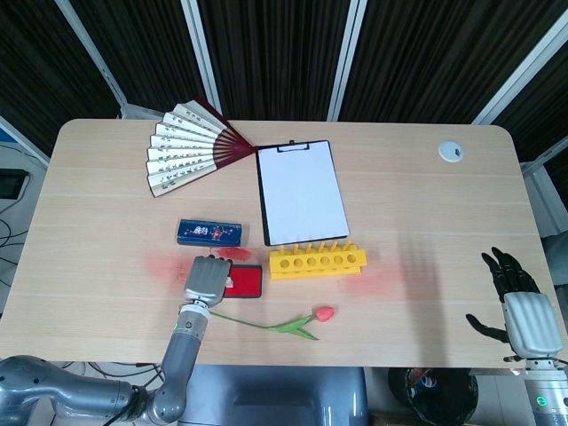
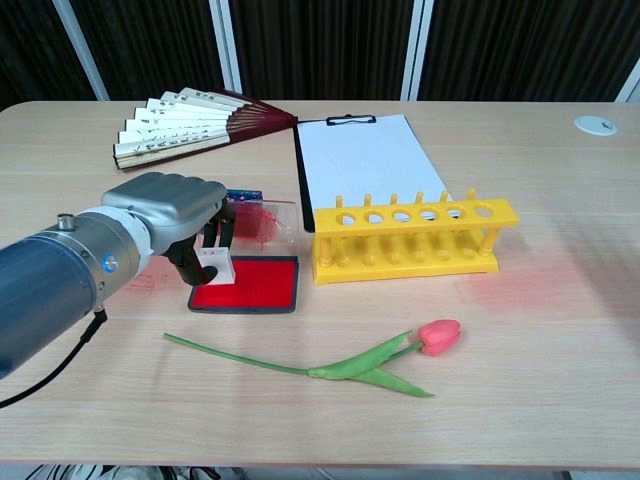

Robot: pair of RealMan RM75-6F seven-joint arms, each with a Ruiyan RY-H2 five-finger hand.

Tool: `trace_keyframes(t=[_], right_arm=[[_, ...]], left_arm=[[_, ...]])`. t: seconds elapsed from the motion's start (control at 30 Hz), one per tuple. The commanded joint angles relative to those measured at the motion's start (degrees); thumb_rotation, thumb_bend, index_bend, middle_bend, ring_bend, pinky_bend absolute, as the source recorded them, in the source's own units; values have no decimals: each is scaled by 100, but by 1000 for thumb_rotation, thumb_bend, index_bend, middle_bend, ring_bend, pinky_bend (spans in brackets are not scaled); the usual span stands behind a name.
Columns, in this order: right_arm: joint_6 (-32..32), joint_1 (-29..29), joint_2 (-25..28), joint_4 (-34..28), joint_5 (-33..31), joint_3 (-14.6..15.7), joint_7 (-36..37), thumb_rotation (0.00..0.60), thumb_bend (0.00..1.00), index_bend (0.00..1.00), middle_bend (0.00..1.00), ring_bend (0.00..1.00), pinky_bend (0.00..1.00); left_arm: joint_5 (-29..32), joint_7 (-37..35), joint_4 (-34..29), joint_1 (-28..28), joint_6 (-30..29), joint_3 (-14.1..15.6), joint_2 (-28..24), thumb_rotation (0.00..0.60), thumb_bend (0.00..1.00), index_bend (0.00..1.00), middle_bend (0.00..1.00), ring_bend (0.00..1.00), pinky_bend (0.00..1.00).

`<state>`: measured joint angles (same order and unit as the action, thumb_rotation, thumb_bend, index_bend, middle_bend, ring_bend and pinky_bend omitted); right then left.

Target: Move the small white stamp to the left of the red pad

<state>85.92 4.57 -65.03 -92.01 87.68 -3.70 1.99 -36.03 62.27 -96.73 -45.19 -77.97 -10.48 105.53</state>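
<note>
The left hand sits at the left of the chest view, its fingers curled downward and clamped on the small white block-shaped stamp; the stamp is over the left end of the flat red ink pad in its dark tray, and whether it touches the pad surface cannot be told. In the head view the same left hand lies at lower left of centre, covering the left part of the red pad; the stamp is hidden there.

The right hand is at the lower right edge of the head view, off the corner of the light wooden worktop; its dark fingers are spread apart and hold nothing.

Just right of the pad stands a yellow plastic test-tube rack with a row of round holes; behind the rack lies a black clipboard carrying a white sheet. An open folding paper fan with dark red ribs lies at the upper left of the chest view. A blue rectangular box with printed figures lies just above the left hand in the head view. An artificial pink tulip with a green stem lies below the pad, near the front edge. A white round cable grommet is set in the worktop at upper right of the head view.
</note>
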Motion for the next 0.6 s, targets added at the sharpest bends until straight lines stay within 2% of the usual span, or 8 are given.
trace_keyframes(t=[0.03,0.6], right_arm=[[-1,0,2,-3,-3,-1,6,600,234,40,0,0,193],[19,-7,9,-4,35,14,19,600,236,42,0,0,193]], left_arm=[[1,3,2,-9,-4,2,6,600,333,490,468,401,526],[-9,45,-36,-20,-83,34,-1,600,333,491,471,401,526]])
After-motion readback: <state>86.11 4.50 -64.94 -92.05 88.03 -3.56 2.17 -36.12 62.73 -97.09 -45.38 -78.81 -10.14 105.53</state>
